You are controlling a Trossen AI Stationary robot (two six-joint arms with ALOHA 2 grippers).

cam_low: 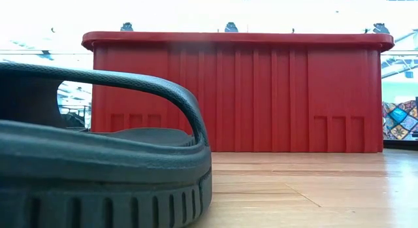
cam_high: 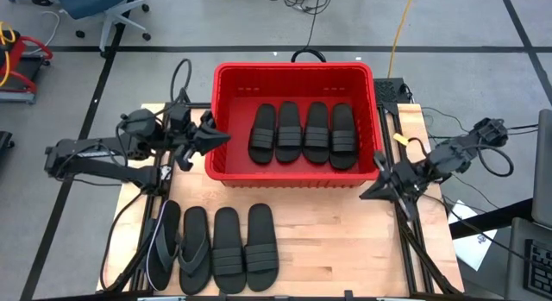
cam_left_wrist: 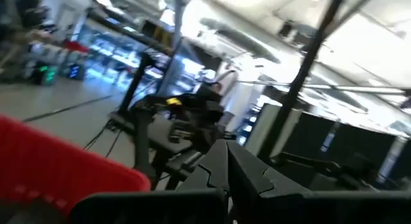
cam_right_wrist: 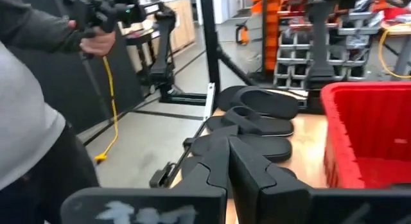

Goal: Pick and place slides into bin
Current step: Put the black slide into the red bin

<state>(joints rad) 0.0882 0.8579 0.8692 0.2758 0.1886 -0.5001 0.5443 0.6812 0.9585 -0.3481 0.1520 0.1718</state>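
Red plastic is filling the middle of the table: the bin (cam_high: 295,77) is standing at the far side of the wooden table (cam_high: 336,241), and four black slides (cam_high: 303,133) with wide ribbed straps are lying side by side on its floor. Four more sandals are lying in a row on the table near its front edge, at the left: two thong-strapped flip-flops (cam_high: 179,245) and, beside them, two ribbed-strap slides (cam_high: 245,247). In the low view one sandal (cam_low: 98,162) is filling the near left corner, with the ribbed wall of the bin behind it.

The left gripper (cam_high: 226,136) is hovering at the left wall of the bin, with its fingers pressed together and holding nothing. The right gripper (cam_high: 366,196) is hanging near the front right corner of the bin, its fingers also pressed together and empty. In the right wrist view a person in a grey sleeve (cam_right_wrist: 38,31) is standing beside the table.
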